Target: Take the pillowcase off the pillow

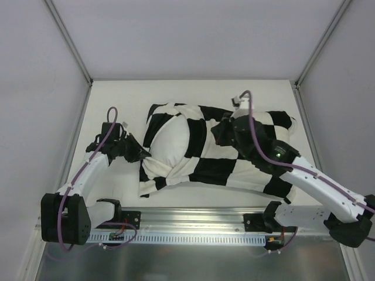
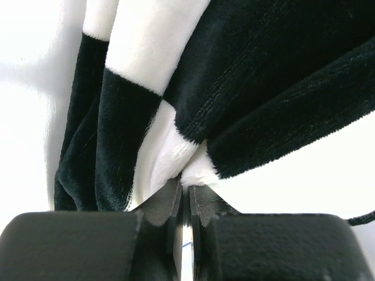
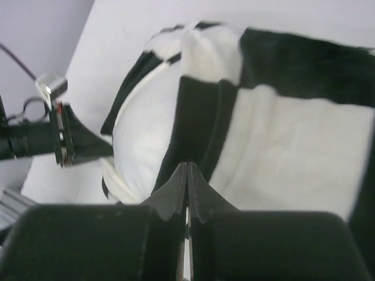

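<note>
Left gripper (image 1: 138, 153) is clenched on the pillowcase (image 1: 234, 167) hem, at 9 o'clock of the pillow (image 1: 170, 140), whose bare white end bulges out mid-table. I judge both light, soft and limp. The plush may slip, so I'd hold hem folds. Right gripper (image 1: 222, 133) is closed, in the air above the pillowcase; it pinches no fabric. Bare table (image 1: 117, 99) lies toward 12 and 9 o'clock; its edge is close at 3 o'clock.

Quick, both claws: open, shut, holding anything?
Left claw: closed, pinching the pillowcase.
Right claw: closed in the air above the pillowcase; it grips no fabric.
</note>
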Motion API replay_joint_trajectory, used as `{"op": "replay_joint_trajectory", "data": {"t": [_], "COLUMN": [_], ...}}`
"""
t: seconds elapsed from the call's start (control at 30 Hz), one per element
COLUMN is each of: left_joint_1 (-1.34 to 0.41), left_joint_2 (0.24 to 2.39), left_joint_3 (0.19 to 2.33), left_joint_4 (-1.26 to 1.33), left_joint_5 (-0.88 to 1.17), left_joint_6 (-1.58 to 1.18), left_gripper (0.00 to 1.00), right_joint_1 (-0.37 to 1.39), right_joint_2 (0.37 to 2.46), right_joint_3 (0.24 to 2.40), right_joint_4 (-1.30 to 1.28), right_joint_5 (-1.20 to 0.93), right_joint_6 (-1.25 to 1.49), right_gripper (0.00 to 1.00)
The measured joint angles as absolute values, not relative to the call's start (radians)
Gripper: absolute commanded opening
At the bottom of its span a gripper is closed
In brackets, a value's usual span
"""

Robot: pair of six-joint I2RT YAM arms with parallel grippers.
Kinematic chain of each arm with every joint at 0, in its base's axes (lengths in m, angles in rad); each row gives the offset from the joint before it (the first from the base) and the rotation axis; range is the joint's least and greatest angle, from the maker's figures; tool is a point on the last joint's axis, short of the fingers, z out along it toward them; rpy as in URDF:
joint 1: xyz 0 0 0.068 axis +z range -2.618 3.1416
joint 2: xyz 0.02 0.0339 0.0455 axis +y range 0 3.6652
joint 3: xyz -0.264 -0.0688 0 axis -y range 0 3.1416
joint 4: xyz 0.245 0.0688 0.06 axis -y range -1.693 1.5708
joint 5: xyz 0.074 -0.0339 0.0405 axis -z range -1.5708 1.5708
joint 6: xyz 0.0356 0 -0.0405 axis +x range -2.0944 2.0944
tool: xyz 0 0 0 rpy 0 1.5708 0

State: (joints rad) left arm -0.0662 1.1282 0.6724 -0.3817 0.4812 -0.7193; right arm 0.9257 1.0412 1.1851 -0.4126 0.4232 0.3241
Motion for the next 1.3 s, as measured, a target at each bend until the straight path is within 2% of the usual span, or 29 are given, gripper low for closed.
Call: {"op": "replay_joint_trajectory", "data": {"t": [0.03,0.1,0.13,0.17,0.23,0.3,0.4,0.43,0.57,0.63,0.97,1.03,1.1,1.17,1.2,1.3], "left_joint_1": [-0.069,-0.074,-0.075,-0.076,-0.079,-0.079,-0.079,-0.079,-0.078,-0.078,-0.07,-0.071,-0.07,-0.071,-0.071,-0.071], "left_joint_2": [1.128,1.128,1.128,1.128,1.128,1.128,1.128,1.128,1.128,1.127,1.118,1.108,1.098,1.093,1.092,1.09], "left_joint_3": [0.672,0.672,0.672,0.672,0.67,0.661,0.636,0.629,0.617,0.616,0.585,0.574,0.565,0.558,0.556,0.552], "left_joint_4": [-0.381,-0.379,-0.379,-0.379,-0.377,-0.368,-0.344,-0.336,-0.317,-0.314,-0.3,-0.288,-0.278,-0.27,-0.27,-0.27], "left_joint_5": [0.476,0.466,0.461,0.46,0.454,0.451,0.455,0.459,0.464,0.463,0.445,0.445,0.445,0.445,0.446,0.447], "left_joint_6": [-0.719,-0.719,-0.719,-0.719,-0.719,-0.721,-0.726,-0.727,-0.739,-0.744,-0.756,-0.759,-0.762,-0.767,-0.768,-0.772], "left_gripper": [0.0,0.0,0.0,0.0,0.0,0.0,0.0,0.0,0.0,0.0,0.0,0.0,0.0,0.0,0.0,0.0], "right_joint_1": [0.952,1.023,1.055,1.082,1.135,1.174,1.211,1.22,1.24,1.242,1.2,1.175,1.151,1.136,1.132,1.124], "right_joint_2": [1.071,1.17,1.223,1.281,1.388,1.494,1.639,1.686,1.84,1.905,2.09,2.086,2.07,2.054,2.05,2.038], "right_joint_3": [1.19,1.228,1.254,1.282,1.344,1.423,1.548,1.59,1.727,1.767,1.8,1.78,1.744,1.721,1.718,1.716], "right_joint_4": [-0.416,-0.426,-0.433,-0.441,-0.46,-0.486,-0.519,-0.528,-0.562,-0.573,-0.595,-0.58,-0.55,-0.532,-0.53,-0.527], "right_joint_5": [0.424,0.419,0.414,0.41,0.407,0.411,0.433,0.446,0.511,0.537,0.566,0.549,0.523,0.505,0.497,0.469], "right_joint_6": [0.313,0.284,0.269,0.255,0.212,0.173,0.116,0.098,0.038,0.015,0.09,0.135,0.165,0.184,0.193,0.212], "right_gripper": [0.01,0.31,0.54,0.6,0.69,0.71,0.84,0.92,0.99,0.96,0.98,0.93,0.72,0.43,0.04,0.01]}}
